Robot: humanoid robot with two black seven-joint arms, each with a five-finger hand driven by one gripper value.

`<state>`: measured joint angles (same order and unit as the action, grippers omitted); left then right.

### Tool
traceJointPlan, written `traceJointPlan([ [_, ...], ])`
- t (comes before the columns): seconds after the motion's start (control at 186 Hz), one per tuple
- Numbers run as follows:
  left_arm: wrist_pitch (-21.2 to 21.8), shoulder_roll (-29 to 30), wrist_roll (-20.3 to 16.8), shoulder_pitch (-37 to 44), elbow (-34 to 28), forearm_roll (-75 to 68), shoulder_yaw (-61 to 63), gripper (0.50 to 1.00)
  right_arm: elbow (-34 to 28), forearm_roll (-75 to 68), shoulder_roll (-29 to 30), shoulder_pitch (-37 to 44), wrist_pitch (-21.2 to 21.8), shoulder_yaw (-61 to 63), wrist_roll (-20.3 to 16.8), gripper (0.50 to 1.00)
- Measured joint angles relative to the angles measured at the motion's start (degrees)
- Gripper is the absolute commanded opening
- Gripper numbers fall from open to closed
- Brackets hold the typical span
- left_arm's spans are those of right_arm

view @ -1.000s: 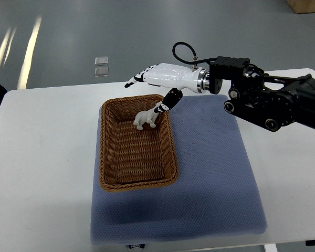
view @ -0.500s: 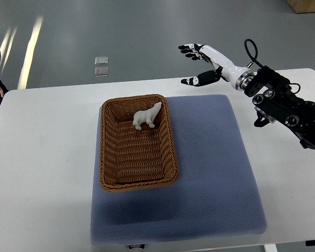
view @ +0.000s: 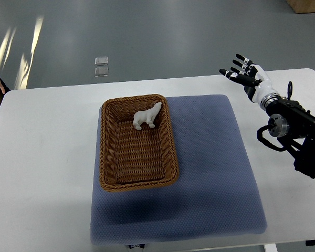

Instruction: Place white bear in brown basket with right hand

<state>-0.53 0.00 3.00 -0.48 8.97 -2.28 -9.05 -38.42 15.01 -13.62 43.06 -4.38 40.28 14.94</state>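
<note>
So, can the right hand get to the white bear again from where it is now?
Probably yes. The right hand is open over the table's far right corner, well apart from the white bear, which stands in the far end of the brown basket. Nothing lies between them, and the basket is open on top.

No legible text, brand, number or sign anywhere in view. A small dark tag at the near edge of the blue mat carries pale marks, too small and blurred to read. Brown basket, white bear, worktop: no markings visible.
</note>
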Motion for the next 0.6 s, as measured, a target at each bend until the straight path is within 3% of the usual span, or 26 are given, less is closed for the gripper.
traceJointPlan([
  [0.597, 0.0, 0.0, 0.01, 0.03, 0.0, 0.06, 0.0, 1.0, -0.39, -8.29, 0.87, -0.78, 1.26, -0.05, 0.7, 0.928],
])
